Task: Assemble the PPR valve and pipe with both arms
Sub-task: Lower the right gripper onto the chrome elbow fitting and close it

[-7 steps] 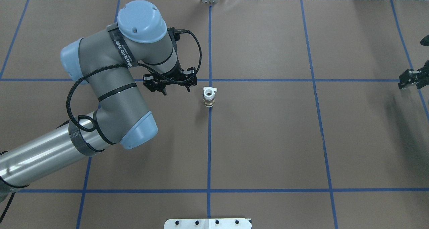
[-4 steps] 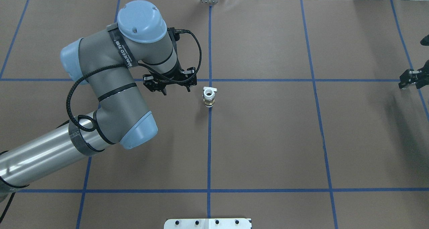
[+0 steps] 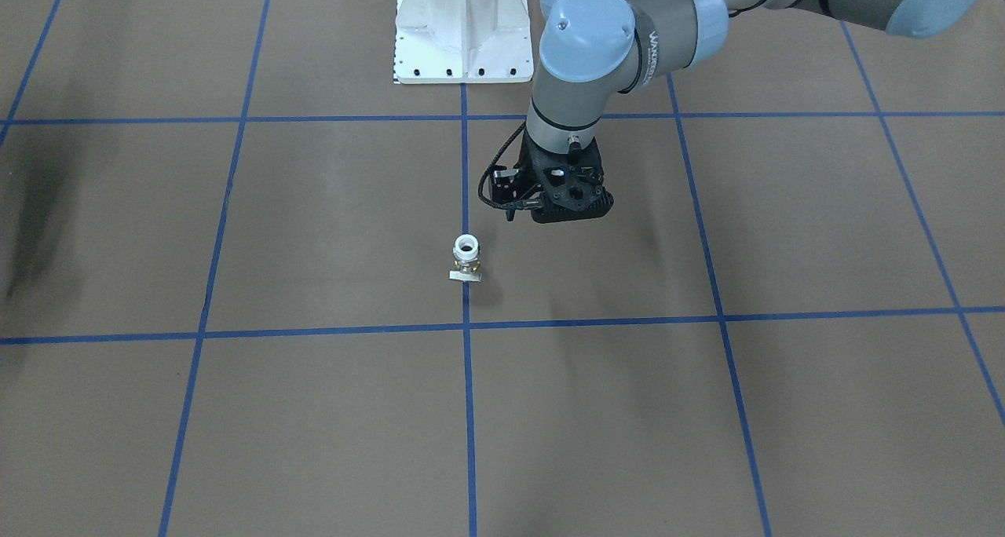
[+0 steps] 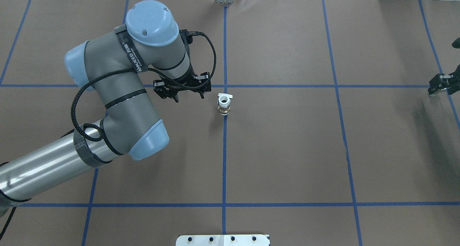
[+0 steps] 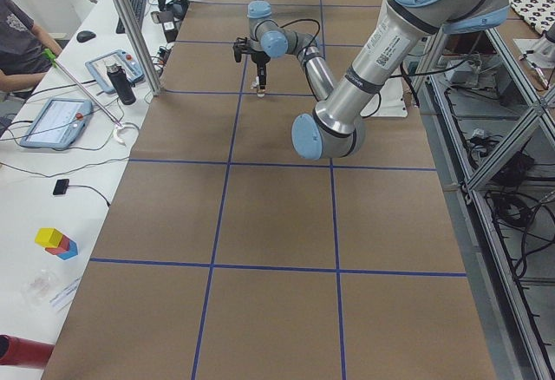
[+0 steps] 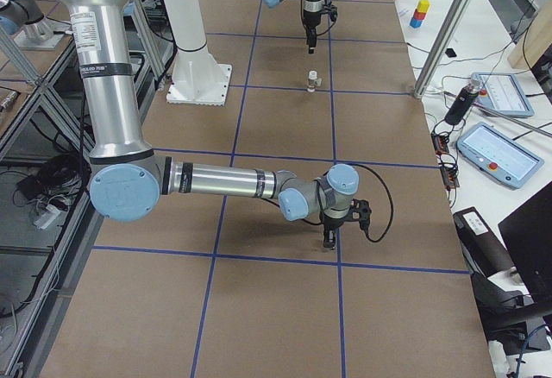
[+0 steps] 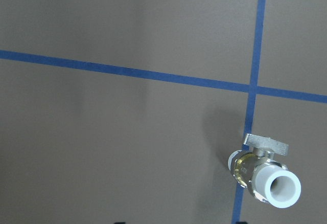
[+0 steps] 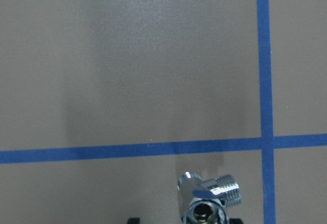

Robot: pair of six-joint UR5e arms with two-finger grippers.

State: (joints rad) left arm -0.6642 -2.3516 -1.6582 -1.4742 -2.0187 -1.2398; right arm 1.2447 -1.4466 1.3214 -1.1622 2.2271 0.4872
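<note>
The PPR valve point(image 4: 224, 104) stands upright on the brown table on a blue tape line, white collar up and silvery lever at its far side; it also shows in the front view point(image 3: 466, 257) and the left wrist view point(image 7: 265, 175). My left gripper point(image 4: 188, 94) is open and empty, hovering just to the valve's left. The pipe point(image 8: 207, 199), a shiny silver piece with an open round end and a threaded stub, sits at the bottom of the right wrist view. My right gripper point(image 4: 439, 85) is low over it at the table's far right, its dark fingertips point(image 8: 133, 220) apart on either side.
The white bolted pedestal base point(image 3: 463, 27) stands at the robot's side of the table. Blue tape lines grid the brown surface point(image 4: 287, 149). Tablets, a bottle and cables lie on the white side bench point(image 5: 78, 111) beyond the far edge.
My right gripper has stayed at the right edge of the overhead view. My left arm and the valve have not moved.
</note>
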